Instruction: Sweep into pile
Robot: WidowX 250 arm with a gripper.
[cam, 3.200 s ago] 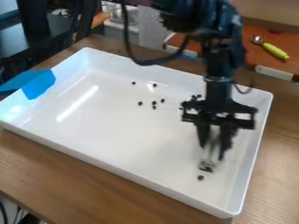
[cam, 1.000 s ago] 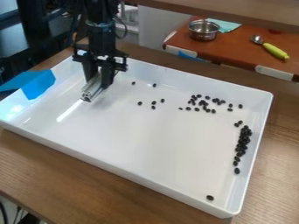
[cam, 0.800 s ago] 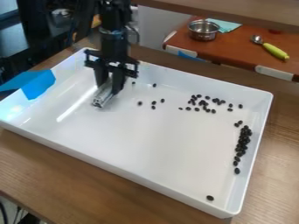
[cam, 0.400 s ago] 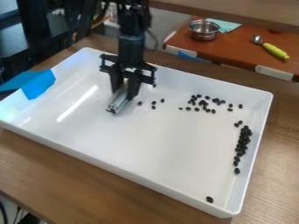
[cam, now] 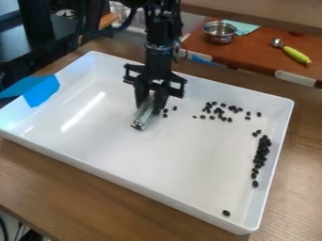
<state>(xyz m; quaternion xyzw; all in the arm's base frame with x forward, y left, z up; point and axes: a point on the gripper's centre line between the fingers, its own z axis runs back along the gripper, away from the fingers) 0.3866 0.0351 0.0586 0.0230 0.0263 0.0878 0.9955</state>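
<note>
Tool (cam: 149, 107) narrowly parted, clamping silvery bar (cam: 142, 120), perhaps against tray (cam: 125, 155).

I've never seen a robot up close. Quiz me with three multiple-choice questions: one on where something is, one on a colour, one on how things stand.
1. Where is the spoon-like tool?
A) inside the white tray
B) on the reddish-brown surface beyond the tray
C) in the gripper

2. What colour is the piece over the tray's left rim?
A) blue
B) red
C) yellow

3. How do the dark beans lie?
A) all in one pile
B) all inside the metal pot
C) in separate groups, with one far off alone

Answers:
1: B, its yellow-green handle lies on that surface, near the pot.
2: A, it is bright blue against the white wall.
3: C, groups lie along the right and far sides, and one bean sits near the closest corner.
</note>
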